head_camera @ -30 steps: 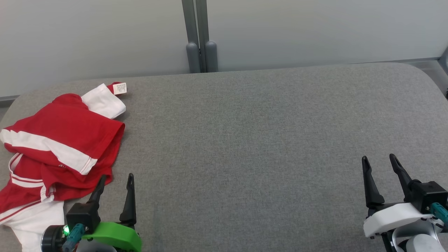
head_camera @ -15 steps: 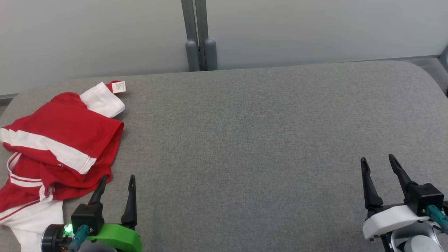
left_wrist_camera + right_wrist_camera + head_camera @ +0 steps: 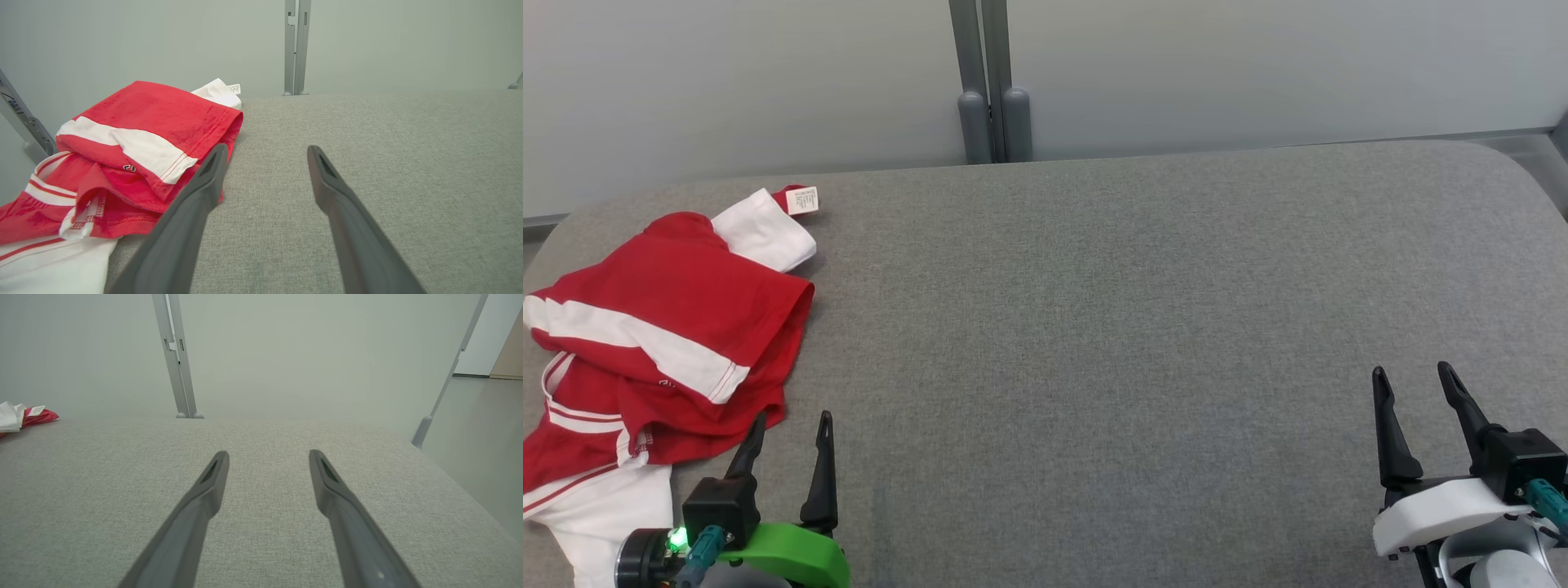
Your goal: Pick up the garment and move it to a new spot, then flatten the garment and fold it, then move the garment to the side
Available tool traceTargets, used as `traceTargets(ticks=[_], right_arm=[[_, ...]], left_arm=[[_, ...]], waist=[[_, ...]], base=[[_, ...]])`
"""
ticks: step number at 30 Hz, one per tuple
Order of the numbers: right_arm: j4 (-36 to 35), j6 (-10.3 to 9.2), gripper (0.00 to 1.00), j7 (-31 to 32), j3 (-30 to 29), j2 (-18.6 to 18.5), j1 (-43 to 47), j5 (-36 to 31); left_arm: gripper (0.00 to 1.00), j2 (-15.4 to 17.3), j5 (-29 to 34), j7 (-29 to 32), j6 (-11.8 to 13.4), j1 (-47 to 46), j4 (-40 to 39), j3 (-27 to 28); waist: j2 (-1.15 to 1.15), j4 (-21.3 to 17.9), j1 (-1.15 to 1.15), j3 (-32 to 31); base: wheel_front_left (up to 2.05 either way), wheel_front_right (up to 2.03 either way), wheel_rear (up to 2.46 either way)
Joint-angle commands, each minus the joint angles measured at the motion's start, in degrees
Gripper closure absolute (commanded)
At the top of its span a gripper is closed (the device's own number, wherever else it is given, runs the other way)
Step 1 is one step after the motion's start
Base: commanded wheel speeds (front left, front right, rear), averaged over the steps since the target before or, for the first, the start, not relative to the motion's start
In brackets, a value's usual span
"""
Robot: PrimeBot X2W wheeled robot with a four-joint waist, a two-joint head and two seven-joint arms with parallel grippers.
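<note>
Left jaws spread just beside garment.

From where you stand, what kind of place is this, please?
Probably a test room for garment folding: a grey fabric-covered table, plain pale partition panels joined by a grey post, one crumpled red-and-white garment.

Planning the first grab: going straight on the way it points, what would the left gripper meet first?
Probably the garment: the left gripper has one finger at its red hem. Between the fingers lies only bare cushion up to the wall, though depth is unclear.
</note>
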Motion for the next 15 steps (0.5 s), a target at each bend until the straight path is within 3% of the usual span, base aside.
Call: traceTargets(ticks=[1,8,15], right_arm=[[0.12,0.0,0.0,-0.19,-0.18,-0.16,0.42,-0.07],[0.16,0.0,0.0,-0.19,0.25,-0.34,0.95,-0.13],[-0.23,0.0,0.0,-0.18,1.84,-0.48,2.61,0.36]], left_arm=[[0.0,0.02,-0.27,-0.04,-0.13,-0.7,0.1,0.21],[0.0,-0.13,-0.5,-0.04,-0.15,-0.37,0.19,0.34],[0.0,-0.43,-0.96,-0.03,-0.04,0.45,0.39,0.1]], waist=[[0.0,0.09,0.0,0.0],[0.0,1.41,0.0,-0.54],[0.0,9.62,0.0,-1.97]], base=[[0.0,0.0,0.0],[0.0,0.0,0.0],[0.0,0.0,0.0]])
